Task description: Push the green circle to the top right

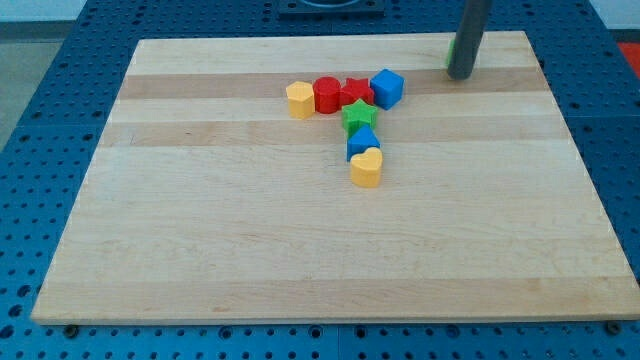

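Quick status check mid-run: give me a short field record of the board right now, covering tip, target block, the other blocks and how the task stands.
tip: my tip rests on the board near its top right corner
target: green circle, mostly hidden behind the rod, only a green sliver showing at the rod's left edge
cluster row: yellow block, red cylinder, red star, blue cube, side by side at top centre
cluster column: green star, blue block, yellow heart, running downward
task state: target already lies by the top right corner
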{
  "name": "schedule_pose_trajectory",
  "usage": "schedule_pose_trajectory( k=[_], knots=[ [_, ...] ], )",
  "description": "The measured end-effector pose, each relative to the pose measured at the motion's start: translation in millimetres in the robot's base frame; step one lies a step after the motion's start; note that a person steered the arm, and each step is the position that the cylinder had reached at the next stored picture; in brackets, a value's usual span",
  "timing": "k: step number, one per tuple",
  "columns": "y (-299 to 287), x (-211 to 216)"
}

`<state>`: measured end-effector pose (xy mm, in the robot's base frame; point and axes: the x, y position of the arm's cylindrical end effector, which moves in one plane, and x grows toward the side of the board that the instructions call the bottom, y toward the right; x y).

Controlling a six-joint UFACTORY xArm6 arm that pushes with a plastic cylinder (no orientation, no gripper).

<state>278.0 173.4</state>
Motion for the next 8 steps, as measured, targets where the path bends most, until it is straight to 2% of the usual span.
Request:
schedule_pose_trajectory(
  k=[6, 8],
  knots=[
    [-11.3, -56.8],
    [-8.8, -60.5]
  ],
)
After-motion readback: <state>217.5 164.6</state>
